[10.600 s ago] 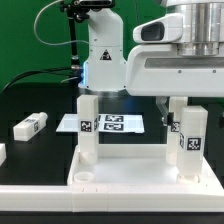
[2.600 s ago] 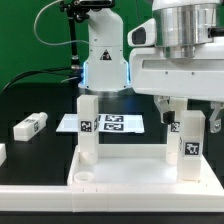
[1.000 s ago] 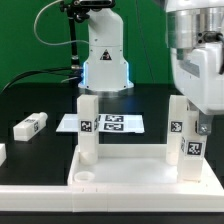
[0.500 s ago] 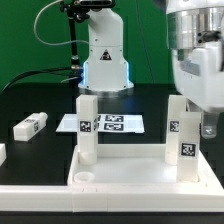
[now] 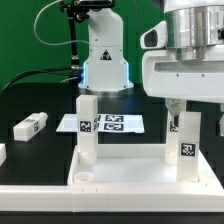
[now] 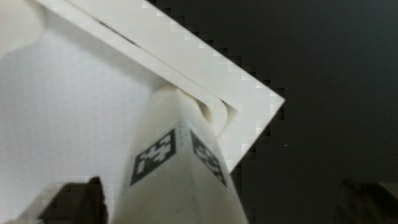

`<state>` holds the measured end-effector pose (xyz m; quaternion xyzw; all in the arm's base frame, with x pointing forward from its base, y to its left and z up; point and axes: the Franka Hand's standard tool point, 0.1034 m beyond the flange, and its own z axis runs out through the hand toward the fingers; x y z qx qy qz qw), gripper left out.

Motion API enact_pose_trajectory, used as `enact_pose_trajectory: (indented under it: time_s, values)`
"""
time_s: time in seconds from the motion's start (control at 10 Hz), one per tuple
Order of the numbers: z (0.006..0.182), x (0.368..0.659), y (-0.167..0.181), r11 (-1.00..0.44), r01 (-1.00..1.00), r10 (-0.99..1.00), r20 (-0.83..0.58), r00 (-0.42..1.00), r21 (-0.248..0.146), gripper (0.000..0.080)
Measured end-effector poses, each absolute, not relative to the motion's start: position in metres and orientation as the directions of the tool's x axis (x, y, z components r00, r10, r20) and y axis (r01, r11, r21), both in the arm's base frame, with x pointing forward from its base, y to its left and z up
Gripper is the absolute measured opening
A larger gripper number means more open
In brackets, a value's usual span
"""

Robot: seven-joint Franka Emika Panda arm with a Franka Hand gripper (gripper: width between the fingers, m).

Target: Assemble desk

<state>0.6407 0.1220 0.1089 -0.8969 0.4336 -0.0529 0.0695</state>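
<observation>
Since the leg (image 5: pixel 188 148) at the exterior view's right is seated upright in a tabletop (image 5: pixel 130 180) corner socket, no hold is judged needed; the gripper (image 5: pixel 187 116) jaws are spread apart astride it.

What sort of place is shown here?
Most likely a robotics laboratory bench: a white robot arm stands on a black table before a green backdrop, and the white desk legs carry black-and-white tags.
</observation>
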Motion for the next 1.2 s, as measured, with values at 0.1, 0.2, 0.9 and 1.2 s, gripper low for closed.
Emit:
enact_pose_trajectory:
  time_s: [0.1,0.2,0.9,1.2]
  values:
    - [0.109,0.641,0.120,-0.676,-0.718,-0.733,0.051,0.679,-0.165,0.0649]
    - [0.109,0.643,0.111,-0.815,-0.564,-0.577,0.096,0.811,-0.135,0.0649]
    - [0.109,0.643,0.106,-0.781,-0.612,-0.623,0.102,0.775,-0.120,0.0289]
    - [0.109,0.641,0.103,-0.538,-0.832,-0.843,0.057,0.535,-0.139,0.0289]
